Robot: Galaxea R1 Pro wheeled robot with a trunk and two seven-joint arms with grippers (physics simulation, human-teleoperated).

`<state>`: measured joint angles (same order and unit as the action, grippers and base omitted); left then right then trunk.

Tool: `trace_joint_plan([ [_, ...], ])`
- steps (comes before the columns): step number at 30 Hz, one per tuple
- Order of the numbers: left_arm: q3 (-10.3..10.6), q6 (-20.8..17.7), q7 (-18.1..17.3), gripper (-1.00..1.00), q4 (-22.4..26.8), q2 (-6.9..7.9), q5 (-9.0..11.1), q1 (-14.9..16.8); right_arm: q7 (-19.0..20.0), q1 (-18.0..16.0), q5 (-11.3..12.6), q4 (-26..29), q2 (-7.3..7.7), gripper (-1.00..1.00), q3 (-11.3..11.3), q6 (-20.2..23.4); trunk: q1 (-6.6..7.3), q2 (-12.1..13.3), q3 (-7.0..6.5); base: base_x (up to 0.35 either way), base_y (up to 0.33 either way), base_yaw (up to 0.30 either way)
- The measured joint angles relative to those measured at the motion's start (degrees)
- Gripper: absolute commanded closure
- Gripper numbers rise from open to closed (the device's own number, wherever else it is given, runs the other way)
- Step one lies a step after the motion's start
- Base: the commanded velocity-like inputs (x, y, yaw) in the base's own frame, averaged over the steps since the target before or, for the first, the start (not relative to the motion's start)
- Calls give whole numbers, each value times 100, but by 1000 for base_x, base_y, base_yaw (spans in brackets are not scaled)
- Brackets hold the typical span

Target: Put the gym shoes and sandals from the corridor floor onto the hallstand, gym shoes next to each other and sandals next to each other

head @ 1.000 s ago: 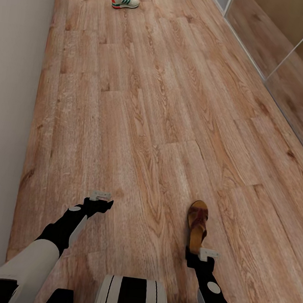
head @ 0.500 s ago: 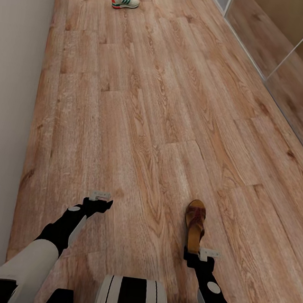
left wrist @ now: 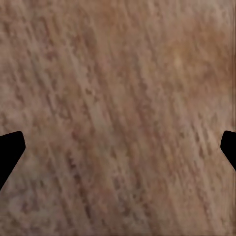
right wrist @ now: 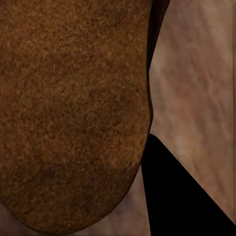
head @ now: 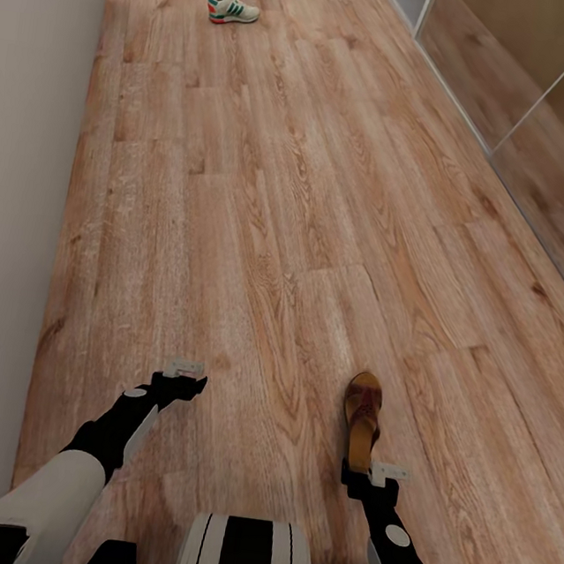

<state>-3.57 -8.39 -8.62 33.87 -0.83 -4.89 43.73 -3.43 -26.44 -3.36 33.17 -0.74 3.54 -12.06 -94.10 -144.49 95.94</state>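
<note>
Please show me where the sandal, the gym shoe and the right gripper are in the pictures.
sandal point(head: 362, 420): head view, on its brown strap.
gym shoe point(head: 232, 8): head view, on its striped side.
right gripper point(head: 372, 475): head view, at the jaws, by the sandal's heel.

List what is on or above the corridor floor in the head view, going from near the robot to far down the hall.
right gripper → left gripper, open over bare floor → sandal, held in the right gripper → gym shoe, far down the corridor floor.
</note>
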Motion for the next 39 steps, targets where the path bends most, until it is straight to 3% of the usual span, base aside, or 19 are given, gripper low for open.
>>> trace_joint_plan([
  [7, -6, -1, 16, -100, -9, 2, -5, -144, -3, -1, 0, 6, -12, 100, -8, -1, 18, 9, -155, 0, 0, 0],
  [13, -65, 25, 38, -100, -9, 192, 30, -514, -7, 0, -5, -13, -18, 100, -18, -1, 33, 17, -288, 0, 0, 0],
  [17, -92, 491, 53, -100, -29, 306, 27, -976, 1, 0, -12, -29, -16, 100, -15, -1, 44, 23, -402, 0, 0, 0],
  [26, -132, 604, 270, -100, -54, 367, 30, -1299, 17, 0, -31, -37, 42, 100, 0, 3, 67, 35, -680, 0, 0, 0],
  [32, -168, 753, 355, -100, -79, 403, 39, -1548, 30, 9, -36, -60, 207, 100, 10, 2, 82, 43, -867, 0, 0, 0],
  [39, -173, 1382, 380, -100, -88, 404, 36, -1960, 36, 189, -29, -257, 320, 100, 10, -88, 100, 52, -1085, 0, 0, 0],
])
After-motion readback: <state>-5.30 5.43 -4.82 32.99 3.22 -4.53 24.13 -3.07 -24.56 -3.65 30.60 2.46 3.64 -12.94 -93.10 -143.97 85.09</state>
